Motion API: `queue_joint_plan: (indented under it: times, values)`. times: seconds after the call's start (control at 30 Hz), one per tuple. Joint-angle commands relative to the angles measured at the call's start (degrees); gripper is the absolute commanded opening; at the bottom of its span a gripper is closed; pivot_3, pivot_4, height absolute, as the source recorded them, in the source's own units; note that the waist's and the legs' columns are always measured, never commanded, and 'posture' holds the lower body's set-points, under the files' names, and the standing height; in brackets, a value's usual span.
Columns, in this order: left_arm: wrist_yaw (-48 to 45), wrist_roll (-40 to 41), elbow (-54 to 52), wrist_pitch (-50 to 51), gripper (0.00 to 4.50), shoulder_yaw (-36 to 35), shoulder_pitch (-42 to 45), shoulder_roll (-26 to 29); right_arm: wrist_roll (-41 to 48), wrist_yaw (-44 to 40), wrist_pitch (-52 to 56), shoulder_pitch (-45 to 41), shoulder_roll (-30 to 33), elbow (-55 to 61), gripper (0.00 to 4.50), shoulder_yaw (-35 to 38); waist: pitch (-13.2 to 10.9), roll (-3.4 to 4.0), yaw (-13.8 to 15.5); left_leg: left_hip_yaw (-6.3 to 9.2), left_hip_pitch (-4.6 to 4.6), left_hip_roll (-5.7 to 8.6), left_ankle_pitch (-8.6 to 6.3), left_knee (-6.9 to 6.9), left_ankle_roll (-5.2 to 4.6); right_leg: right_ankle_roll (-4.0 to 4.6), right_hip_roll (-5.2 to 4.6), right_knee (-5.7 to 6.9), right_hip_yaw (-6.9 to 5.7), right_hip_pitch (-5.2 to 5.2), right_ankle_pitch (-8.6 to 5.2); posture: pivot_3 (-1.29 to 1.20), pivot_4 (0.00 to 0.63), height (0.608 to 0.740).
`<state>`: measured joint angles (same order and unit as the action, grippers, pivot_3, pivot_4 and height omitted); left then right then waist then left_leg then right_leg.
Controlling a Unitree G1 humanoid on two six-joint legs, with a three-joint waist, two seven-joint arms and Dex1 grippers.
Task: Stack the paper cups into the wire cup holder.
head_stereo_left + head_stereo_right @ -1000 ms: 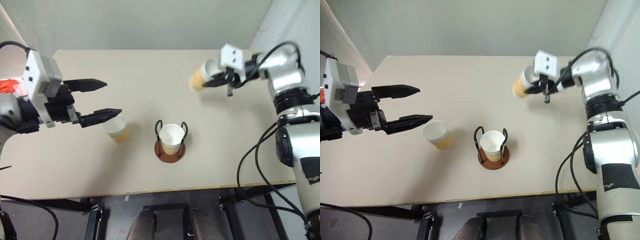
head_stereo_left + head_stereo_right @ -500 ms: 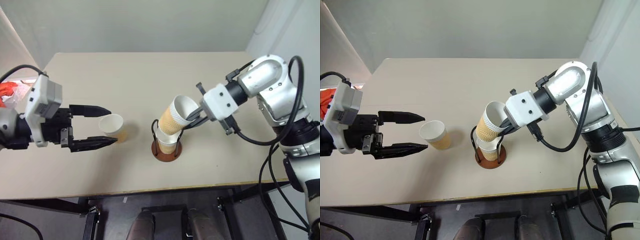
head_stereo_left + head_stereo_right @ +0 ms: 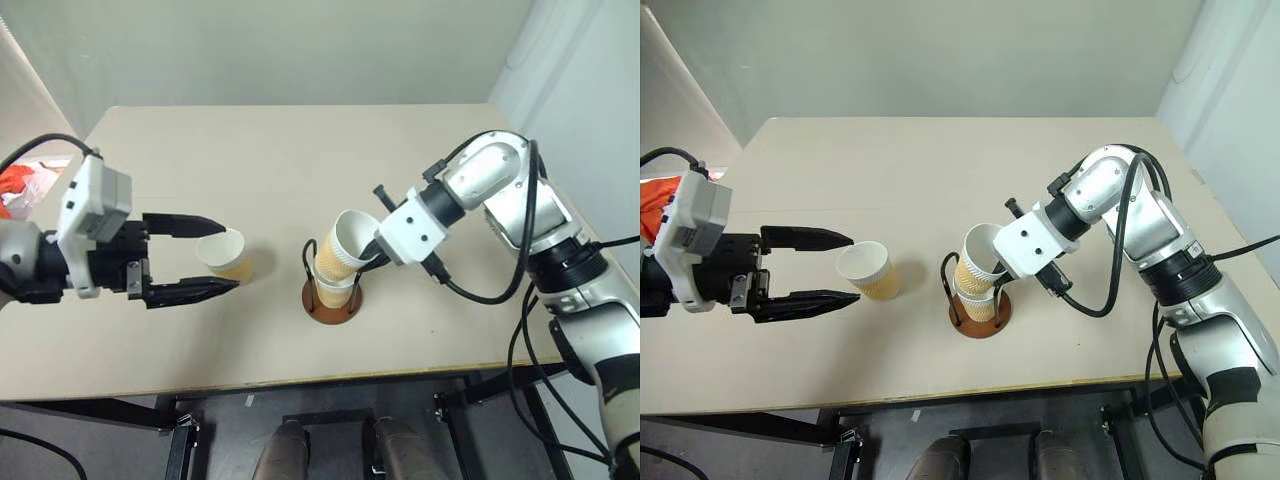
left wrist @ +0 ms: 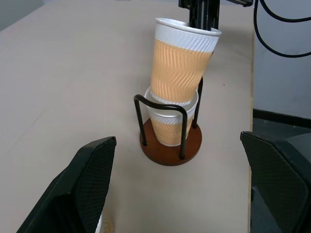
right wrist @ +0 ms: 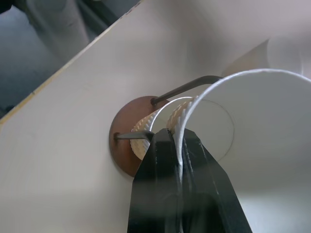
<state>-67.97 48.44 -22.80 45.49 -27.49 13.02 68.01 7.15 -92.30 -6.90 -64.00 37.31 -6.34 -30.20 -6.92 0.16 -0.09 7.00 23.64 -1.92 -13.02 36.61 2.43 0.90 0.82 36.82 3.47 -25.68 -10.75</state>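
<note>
The wire cup holder [image 3: 331,290] stands on the table [image 3: 300,150] with one paper cup [image 4: 170,124] inside it. The right hand [image 3: 368,255] pinches the rim of a second cup [image 3: 342,250], tilted, its bottom partly in the first cup. A second ago this cup was held high and far from the holder. The third cup [image 3: 225,254] stands near the tips of the wide-open fingers of the left hand [image 3: 205,255], which holds nothing. The right fingers hide part of the held rim.
</note>
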Motion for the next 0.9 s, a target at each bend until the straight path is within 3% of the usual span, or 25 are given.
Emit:
queue_joint_plan:
  times: [0.03,0.07,0.2,0.57,0.73,0.83,0.9]
  values:
    - [0.87,0.99,-1.71,0.11,4.50,-2.60,-0.31,-0.04,1.18,-0.20,-1.96,-2.32,1.07,0.26,0.01,-0.98,0.00,0.00,0.00,0.00,0.01,0.00,-0.02,-0.01,0.00,0.01,0.00,-0.01,0.00,-0.01,0.00,0.00,0.150,0.740]
    - [1.03,1.04,-1.79,0.11,4.50,-2.68,-0.42,-0.08,1.15,-0.20,-2.27,-2.63,1.29,0.03,0.01,-1.48,0.00,0.00,0.00,0.00,0.02,0.00,-0.04,-0.01,0.01,0.01,0.00,-0.02,0.00,-0.01,-0.01,0.00,0.150,0.740]
    - [1.53,1.15,-2.14,0.04,4.50,-3.00,-0.89,-0.30,0.83,-0.20,-3.09,-3.68,1.84,-0.99,0.90,-2.92,0.01,-0.01,0.02,0.00,0.03,0.00,-0.04,0.00,0.01,0.01,0.00,-0.02,0.00,-0.01,-0.01,0.00,0.150,0.740]
    - [0.93,-0.75,-0.10,-1.66,4.50,-2.05,-0.50,0.99,1.53,0.58,-1.27,-5.13,-1.54,-3.92,4.47,1.48,0.01,-0.01,-0.03,0.00,0.01,-0.04,-0.04,0.02,0.01,0.02,0.02,0.00,0.00,-0.02,-0.01,0.00,0.150,0.740]
    - [-1.13,-11.71,5.29,-8.24,4.50,2.39,-2.83,5.88,10.13,8.92,13.28,-4.81,-7.95,-4.86,4.47,10.72,0.00,-0.02,-0.04,0.00,0.02,-0.05,-0.04,-0.04,0.02,0.06,0.06,0.01,0.03,-0.09,-0.03,0.00,0.150,0.740]
    - [0.54,-19.40,6.88,-13.86,4.50,9.87,-0.70,7.82,18.97,21.36,30.82,-1.62,-14.53,-2.95,4.47,18.27,0.07,-0.13,0.13,0.04,0.01,-0.06,-0.03,-0.07,0.02,0.14,0.06,0.01,0.00,-0.08,-0.09,0.00,0.150,0.740]
    - [1.65,-23.05,8.30,-16.49,4.50,14.52,2.42,7.15,18.71,25.17,35.80,2.07,-15.59,-0.51,4.47,18.81,0.11,-0.20,0.22,0.06,-0.01,-0.06,-0.04,-0.04,0.05,0.16,0.07,0.02,0.00,-0.09,-0.10,0.00,0.150,0.740]
